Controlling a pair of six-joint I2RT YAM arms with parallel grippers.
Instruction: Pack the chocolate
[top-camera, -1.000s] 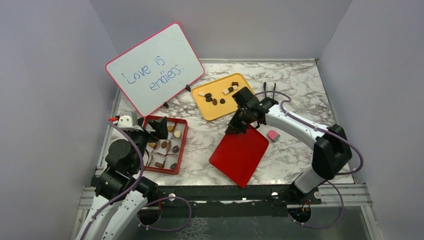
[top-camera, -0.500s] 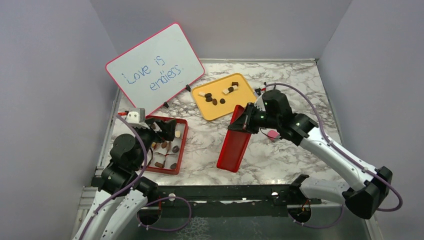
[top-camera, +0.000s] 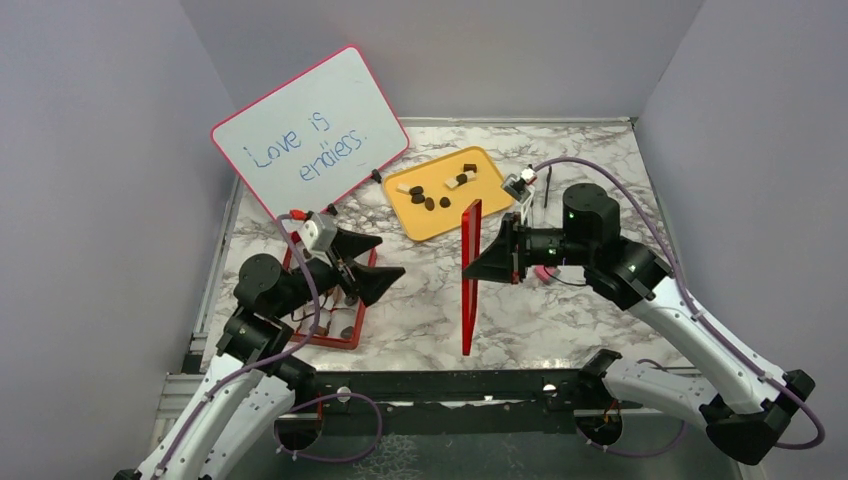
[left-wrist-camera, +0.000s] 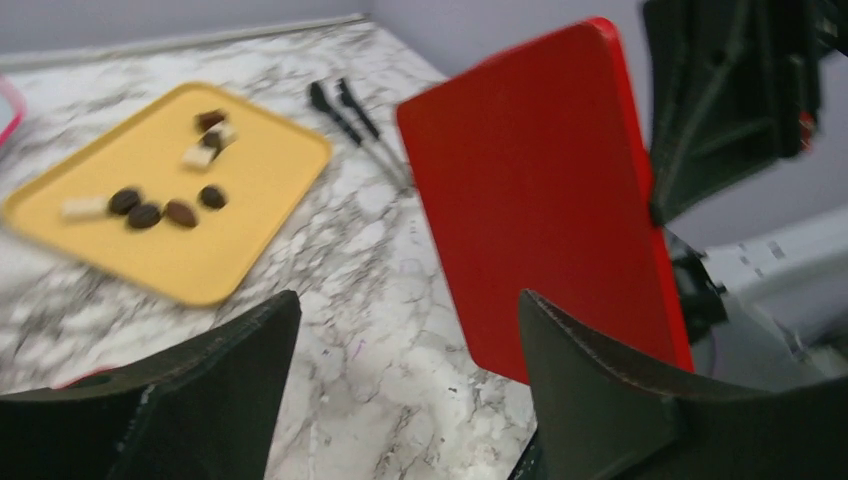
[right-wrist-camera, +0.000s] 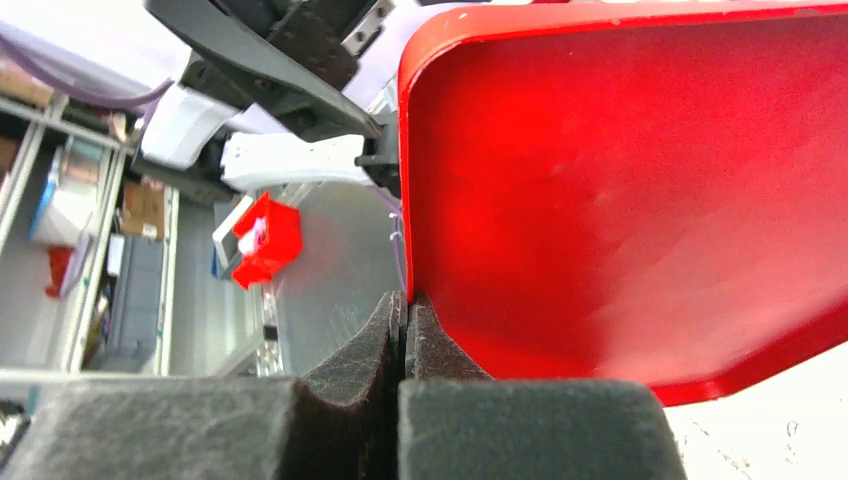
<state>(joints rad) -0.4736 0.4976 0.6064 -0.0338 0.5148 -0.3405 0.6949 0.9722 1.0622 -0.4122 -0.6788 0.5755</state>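
Several dark and pale pieces of chocolate (top-camera: 428, 202) lie on the yellow tray (top-camera: 445, 222); the left wrist view shows the chocolate (left-wrist-camera: 145, 215) on that tray (left-wrist-camera: 240, 230) too. My right gripper (top-camera: 470, 270) is shut on a red lid (top-camera: 469, 290) and holds it upright on its edge; its pads pinch the lid's rim (right-wrist-camera: 620, 200) at the right gripper (right-wrist-camera: 405, 300). My left gripper (top-camera: 393, 256) hovers open beside the red box (top-camera: 355, 335), pointing at the lid (left-wrist-camera: 540, 220), nothing between the left gripper (left-wrist-camera: 410, 305) fingers. The left arm hides most of the box's contents.
A whiteboard (top-camera: 310, 135) leans at the back left. Two thin black sticks (top-camera: 540, 185) lie right of the yellow tray. A small pink cube (top-camera: 546, 272) peeks out behind my right gripper. Grey walls enclose the marble table.
The right arm swung the red lid up from lying flat to standing on edge. My left gripper left the red box and moved right toward the lid, its fingers narrowing a little.
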